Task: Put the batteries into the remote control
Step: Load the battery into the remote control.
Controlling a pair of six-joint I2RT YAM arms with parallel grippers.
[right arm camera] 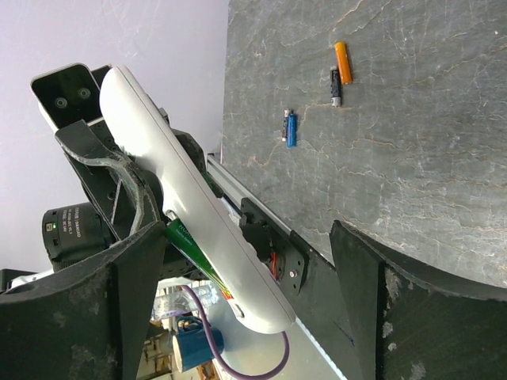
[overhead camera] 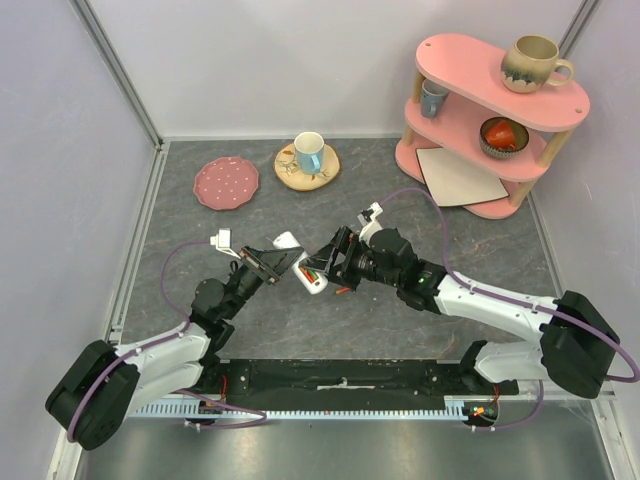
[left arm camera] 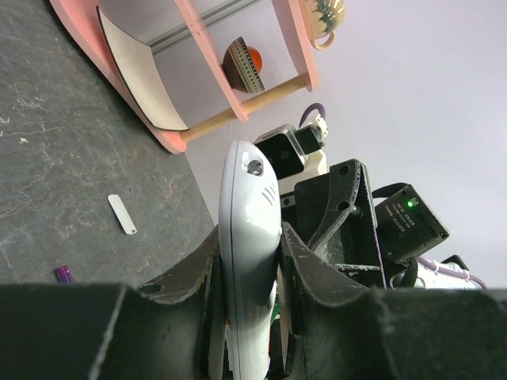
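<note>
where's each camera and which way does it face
Top external: above and behind the arms, looking down at the table; both arms show.
Left wrist: on the left arm, facing the pink shelf; left gripper shows, shut on the remote control.
Right wrist: on the right arm, facing loose batteries on the table; right gripper shows, open.
Shared: all three see the remote control.

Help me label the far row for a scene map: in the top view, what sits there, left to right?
First the pink speckled plate → blue-and-white mug on its wooden coaster → pink three-tier shelf.
</note>
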